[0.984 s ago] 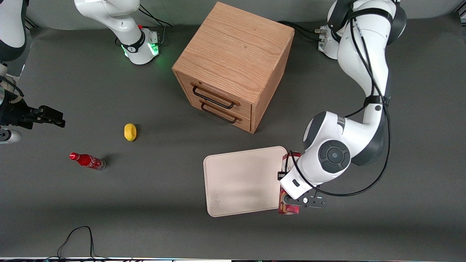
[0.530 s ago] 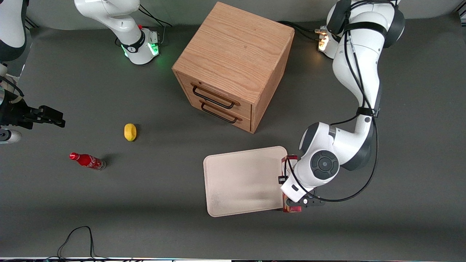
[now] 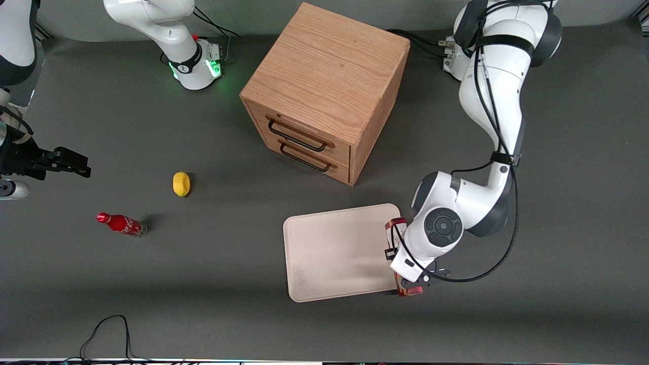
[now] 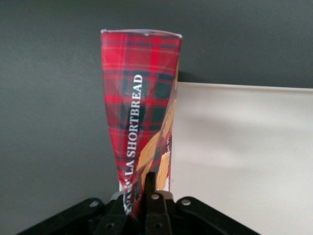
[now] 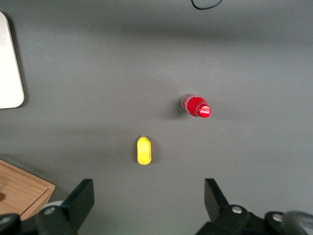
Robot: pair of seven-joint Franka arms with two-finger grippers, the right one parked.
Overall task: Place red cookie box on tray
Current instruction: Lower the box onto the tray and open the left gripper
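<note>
The red cookie box [image 3: 393, 227] is a long tartan carton with cookie pictures, and most of it is hidden under the left arm's wrist in the front view. My left gripper [image 3: 411, 279] is shut on it near its middle. In the left wrist view the box [image 4: 139, 98] stretches away from the gripper [image 4: 143, 196] and lies along the rim of the cream tray [image 4: 244, 147]. It straddles that rim, partly over the grey table. The tray [image 3: 332, 253] lies flat, nearer the front camera than the cabinet, and the box is at its edge toward the working arm's end.
A wooden two-drawer cabinet [image 3: 324, 91] stands farther from the camera than the tray. A yellow lemon [image 3: 181, 183] and a small red cola bottle [image 3: 121, 223] lie toward the parked arm's end. A black cable [image 3: 109, 329] loops at the table's front edge.
The left arm has lowered the box at the tray's rim. The wrist has also come down closer to the tray.
</note>
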